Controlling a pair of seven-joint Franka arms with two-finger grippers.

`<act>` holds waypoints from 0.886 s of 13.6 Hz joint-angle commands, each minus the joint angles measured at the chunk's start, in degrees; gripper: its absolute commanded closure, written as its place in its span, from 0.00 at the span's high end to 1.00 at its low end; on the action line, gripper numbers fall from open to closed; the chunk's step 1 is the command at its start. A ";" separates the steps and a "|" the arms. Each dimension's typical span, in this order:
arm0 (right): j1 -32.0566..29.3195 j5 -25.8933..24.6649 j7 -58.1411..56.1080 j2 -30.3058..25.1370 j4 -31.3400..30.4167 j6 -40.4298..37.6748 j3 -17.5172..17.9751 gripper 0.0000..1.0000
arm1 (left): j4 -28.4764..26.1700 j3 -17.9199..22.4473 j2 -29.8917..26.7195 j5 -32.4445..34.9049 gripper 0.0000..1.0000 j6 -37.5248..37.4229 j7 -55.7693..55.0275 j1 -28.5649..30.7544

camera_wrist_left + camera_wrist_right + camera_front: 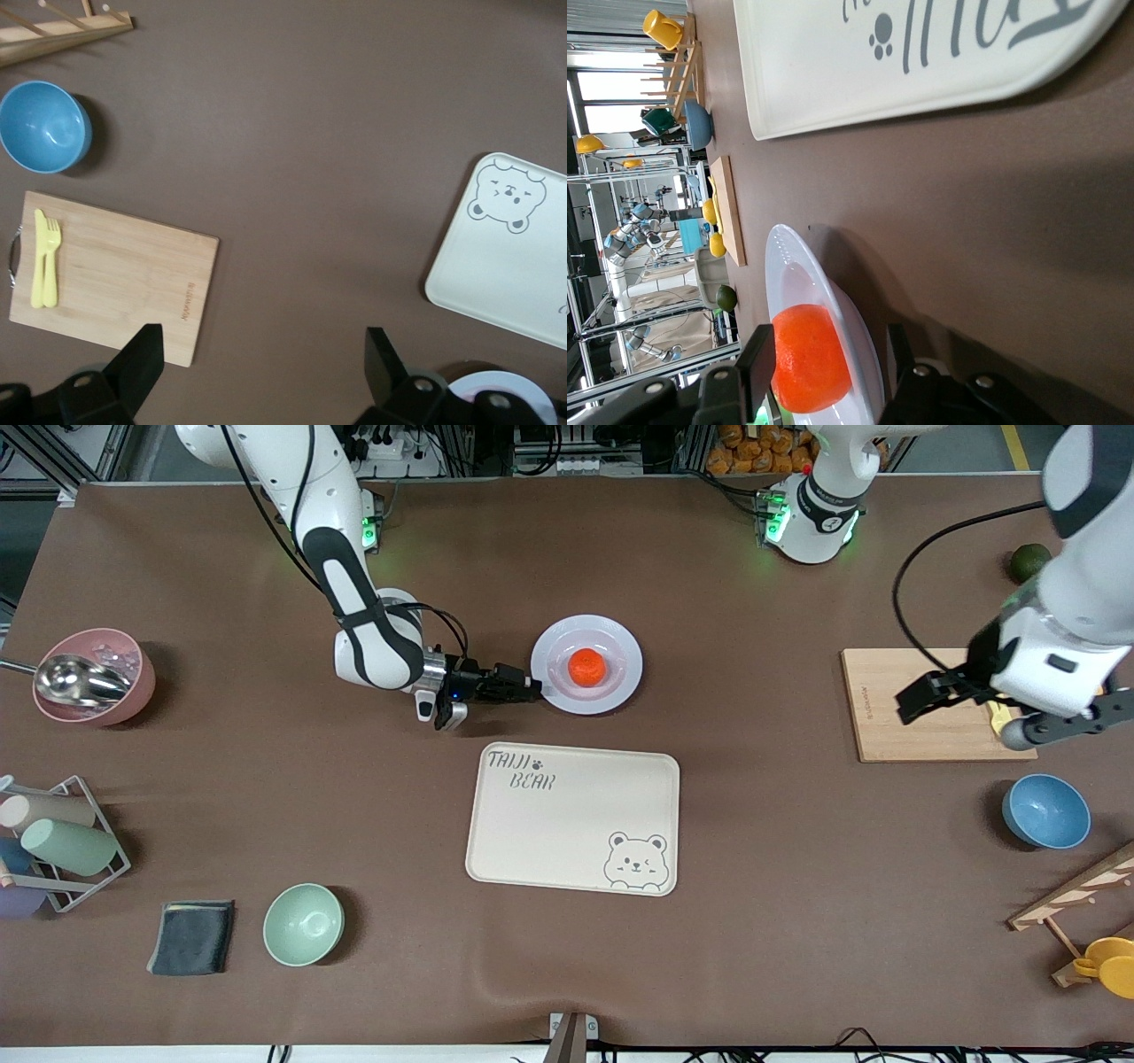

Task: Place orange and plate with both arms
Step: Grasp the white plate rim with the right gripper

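Note:
The orange (586, 666) lies in the middle of the pale plate (620, 643), which stands on the table farther from the front camera than the bear tray. My right gripper (534, 688) is low at the plate's rim on the side toward the right arm's end. It is open, one finger over the rim beside the orange (811, 354) and one under the rim of the plate (793, 274), with a gap on both sides. My left gripper (914, 700) is open and empty, up in the air over the wooden board's edge (261, 354). The plate's edge (505, 390) shows in the left wrist view.
The cream bear tray (576, 819) lies nearer the front camera than the plate. A wooden board (921, 717) with yellow cutlery (44, 257) and a blue bowl (1045, 810) are at the left arm's end. A green bowl (303, 924), a pink bowl (97, 677) and a cup rack (62, 846) are at the right arm's end.

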 commanded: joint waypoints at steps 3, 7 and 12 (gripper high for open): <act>1.07 2.64 -2.27 1.21 0.53 0.29 -0.40 0.54 | -1.09 2.23 -2.50 -1.35 1.00 -1.52 6.53 0.05; 1.95 4.23 -2.27 1.21 0.53 0.38 -0.40 0.53 | -1.27 2.67 -3.91 -1.35 1.00 -1.53 8.74 0.13; 4.15 6.69 -2.36 1.21 0.53 1.87 -0.40 0.39 | -1.18 2.50 -4.44 -1.35 1.00 -1.70 10.32 0.22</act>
